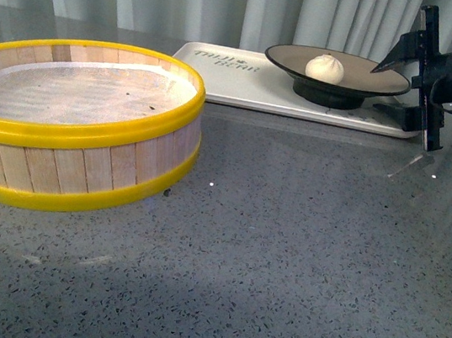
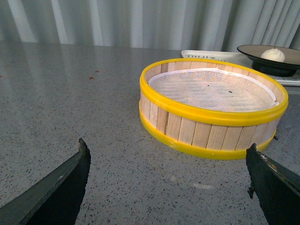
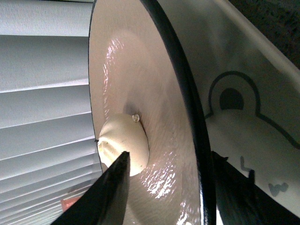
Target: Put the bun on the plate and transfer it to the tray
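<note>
- Steamer basket point(image 1: 75, 125) nearest cam, yellow rims, paper liner, nothing in it.
- Bun point(image 1: 324, 67) sits mid plate point(image 1: 285, 57); plate stands w/ its foot on tray point(image 1: 222, 79), far side of table point(image 1: 281, 254). Both placements look done.
- R gripper point(image 1: 413, 86) at plate's right rim, jaws apart, one finger over rim, one under; wrist cam shows rim between them, contact unclear.
- L gripper point(image 2: 168, 183) low over table near basket, jaws wide apart, holding nothing.
- Left to do, my read: R lets go, backs off clear w/o nudging plate.
</note>
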